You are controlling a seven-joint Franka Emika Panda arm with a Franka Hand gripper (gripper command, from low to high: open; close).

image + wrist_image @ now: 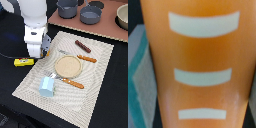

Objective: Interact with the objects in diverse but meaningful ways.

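One scored bread loaf (198,65) is seen filling the wrist view; gripper (44,52) is part open, yellow block (23,62) beside.

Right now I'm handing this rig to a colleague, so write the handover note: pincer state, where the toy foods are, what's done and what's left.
Pincer: low at the placemat's edge; the wrist view is filled by the orange-brown scored bread loaf, apparently gripped, jaws part open.
Yellow rectangular block: on the dark table, off the mat.
Light blue gabled carton: upright on the mat.
Dark brown sausage: near the mat's far edge.
Done: nothing evident.
Left: place the loaf, then handle the others.
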